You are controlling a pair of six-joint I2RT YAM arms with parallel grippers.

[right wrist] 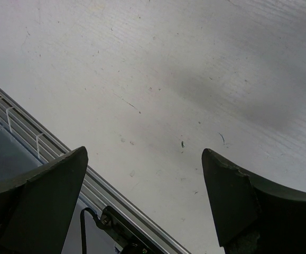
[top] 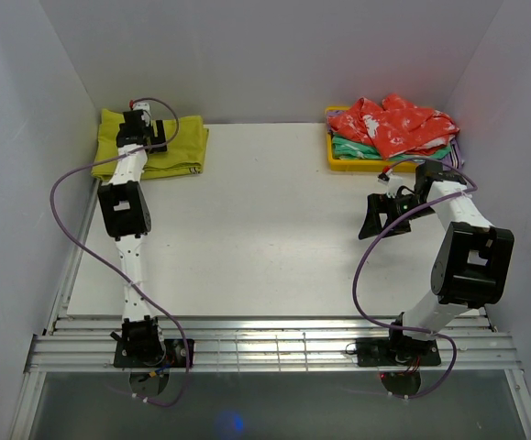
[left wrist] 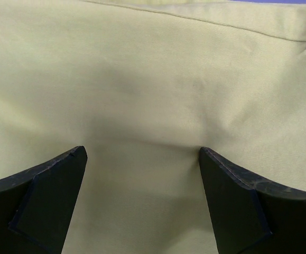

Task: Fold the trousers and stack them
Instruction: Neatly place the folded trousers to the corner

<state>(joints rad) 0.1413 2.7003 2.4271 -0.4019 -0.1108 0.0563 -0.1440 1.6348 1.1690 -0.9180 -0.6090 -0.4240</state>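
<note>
The mustard yellow-green trousers lie folded flat at the table's far left corner. My left gripper is right over them, open, with its two fingertips pressing onto the smooth cloth, which fills the left wrist view. A seam runs along the cloth's top edge. My right gripper is open and empty, held above the bare table at the right, with its fingers wide apart.
A yellow tray at the far right holds a red patterned garment heaped on a green one. White walls close in the table on three sides. A slatted metal rail runs along the near edge.
</note>
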